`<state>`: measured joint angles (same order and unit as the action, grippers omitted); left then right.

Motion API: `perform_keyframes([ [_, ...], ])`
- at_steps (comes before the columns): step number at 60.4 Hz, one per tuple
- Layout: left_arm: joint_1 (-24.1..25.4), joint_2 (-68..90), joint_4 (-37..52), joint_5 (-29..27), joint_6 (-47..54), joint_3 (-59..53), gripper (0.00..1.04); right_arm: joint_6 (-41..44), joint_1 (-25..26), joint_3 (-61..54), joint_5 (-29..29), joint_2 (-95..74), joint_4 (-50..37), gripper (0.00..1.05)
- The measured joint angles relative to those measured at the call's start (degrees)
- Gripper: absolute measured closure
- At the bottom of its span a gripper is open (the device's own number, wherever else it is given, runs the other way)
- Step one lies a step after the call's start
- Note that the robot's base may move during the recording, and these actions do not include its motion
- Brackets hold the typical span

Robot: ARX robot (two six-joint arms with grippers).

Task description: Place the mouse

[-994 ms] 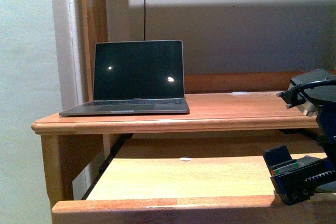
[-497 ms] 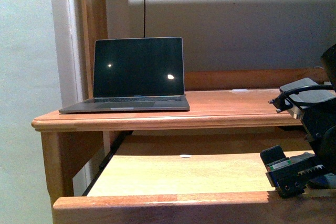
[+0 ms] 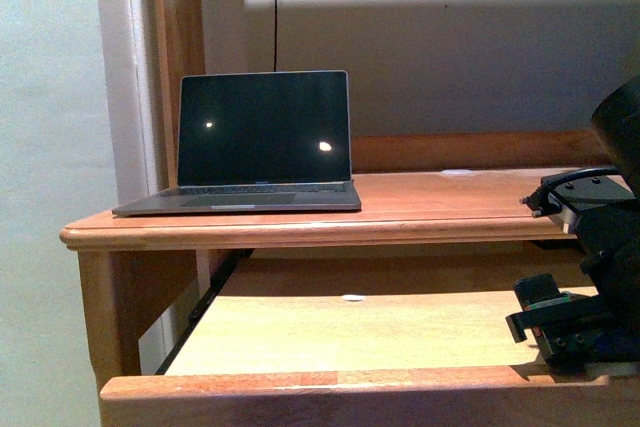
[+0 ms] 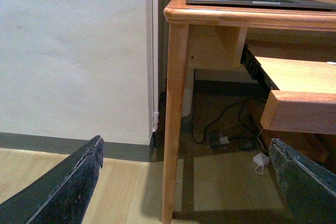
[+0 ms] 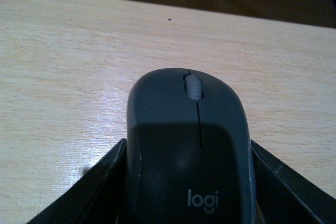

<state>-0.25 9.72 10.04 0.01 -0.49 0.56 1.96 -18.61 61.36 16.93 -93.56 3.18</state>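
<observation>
Right claw gripping mouse on pull-out shelf, laptop on desk above

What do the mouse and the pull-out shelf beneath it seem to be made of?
The mouse looks like matte dark grey plastic: a smooth, dull shell with a printed logo and a lighter scroll wheel. The pull-out shelf looks like pale wood or wood-look laminate, with fine straight grain and a soft sheen; I cannot tell which.

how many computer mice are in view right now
1. The mouse is gripped by the right end effector, over the light wooden pull-out shelf, shown only in the right wrist view. In the front view the right arm hides it; others could be hidden there too.
</observation>
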Motion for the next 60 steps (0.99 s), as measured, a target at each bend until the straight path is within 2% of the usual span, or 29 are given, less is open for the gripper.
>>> perform_keyframes([
  [6, 0.00, 0.00, 0.00, 0.00, 0.00, 0.00, 0.08, -0.24, 0.50, -0.42, -0.94, 0.79, 0.50, 0.48],
  [33, 0.00, 0.00, 0.00, 0.00, 0.00, 0.00, 0.08, -3.30, 3.02, -0.70, -6.08, 13.11, 4.90, 0.49],
  [42, 0.00, 0.00, 0.00, 0.00, 0.00, 0.00, 0.08, -4.20, 0.83, 5.14, -5.46, 13.38, 6.23, 0.49],
  [60, 0.00, 0.00, 0.00, 0.00, 0.00, 0.00, 0.08, -4.63, -5.84, 23.23, 1.38, 0.04, 8.15, 0.49],
])
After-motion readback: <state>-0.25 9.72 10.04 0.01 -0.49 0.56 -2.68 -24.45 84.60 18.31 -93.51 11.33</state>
